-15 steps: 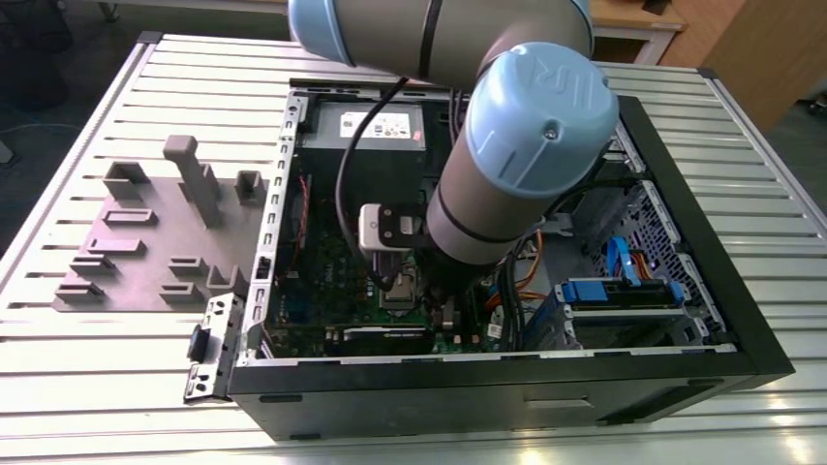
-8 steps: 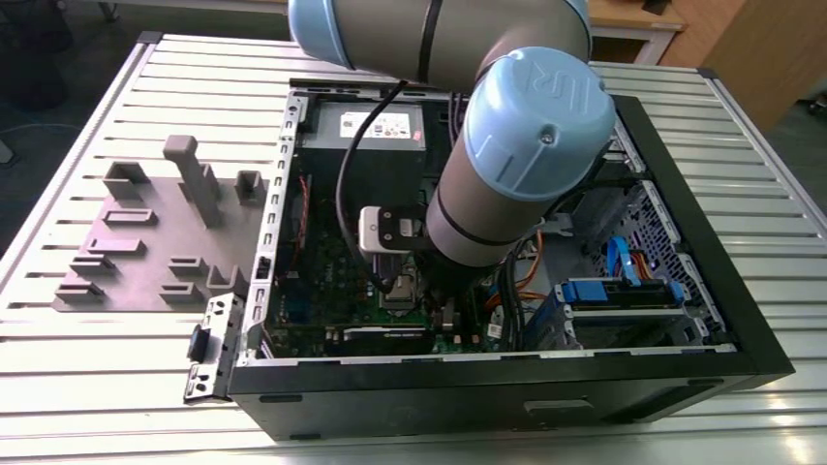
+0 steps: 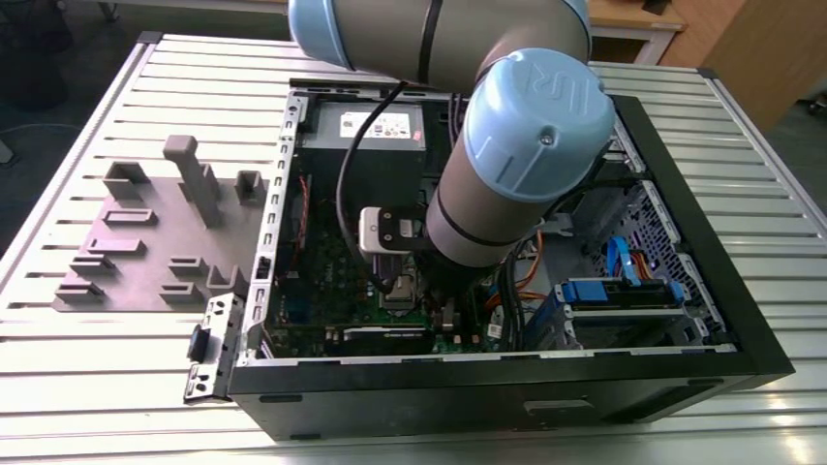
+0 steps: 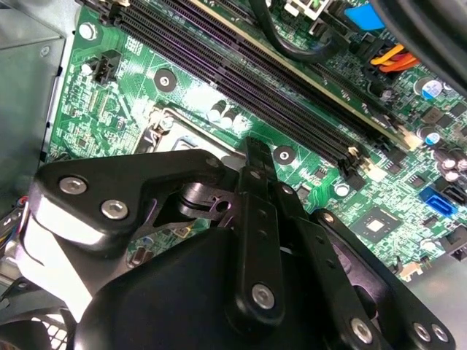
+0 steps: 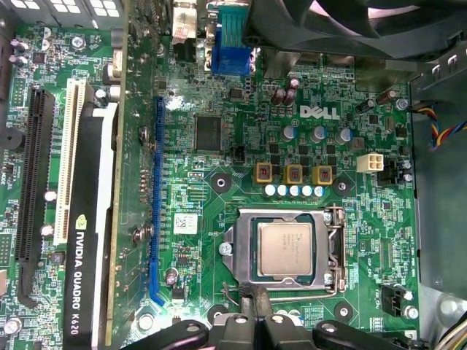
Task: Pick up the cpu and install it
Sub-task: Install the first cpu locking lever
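The cpu [image 5: 284, 248] is a flat silver square lying inside the metal socket frame [image 5: 237, 244] on the green motherboard [image 5: 219, 182], with the frame's lever along one side. In the first wrist view my gripper [image 5: 252, 292] is shut with nothing between its fingers, and its tip rests at the edge of the socket frame beside the cpu. The second wrist view shows the same shut gripper [image 4: 255, 144] over a corner of the socket frame [image 4: 164, 120]. In the exterior view the arm's blue wrist [image 3: 536, 116] reaches down into the open computer case [image 3: 517, 387].
A graphics card [image 5: 80, 240] stands in its slot near the socket. Long memory slots [image 4: 277, 80] run past it on another side. A black fan [image 5: 328, 22], orange and blue cables [image 3: 621, 281] and the case walls close in. A grey fixture plate [image 3: 155, 242] lies on the table outside.
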Controlling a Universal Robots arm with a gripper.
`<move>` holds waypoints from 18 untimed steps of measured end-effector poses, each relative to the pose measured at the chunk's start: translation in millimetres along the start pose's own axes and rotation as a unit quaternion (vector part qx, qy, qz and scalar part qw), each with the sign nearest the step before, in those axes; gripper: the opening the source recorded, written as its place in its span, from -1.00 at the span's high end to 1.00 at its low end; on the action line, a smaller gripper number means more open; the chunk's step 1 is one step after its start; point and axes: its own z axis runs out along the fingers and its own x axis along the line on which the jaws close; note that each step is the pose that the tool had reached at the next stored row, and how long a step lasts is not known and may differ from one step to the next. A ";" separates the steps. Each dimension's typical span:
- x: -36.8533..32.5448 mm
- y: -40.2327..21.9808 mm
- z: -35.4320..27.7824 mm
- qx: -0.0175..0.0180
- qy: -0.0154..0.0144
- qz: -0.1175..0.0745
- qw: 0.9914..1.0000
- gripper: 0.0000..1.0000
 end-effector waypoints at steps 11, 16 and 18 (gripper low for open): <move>0.0 -3.7 -0.3 0.000 0.000 0.000 1.000 0.79; 0.1 -6.0 -0.4 0.000 0.000 0.000 1.000 0.79; 0.1 -6.6 -0.5 0.000 0.000 0.000 1.000 0.79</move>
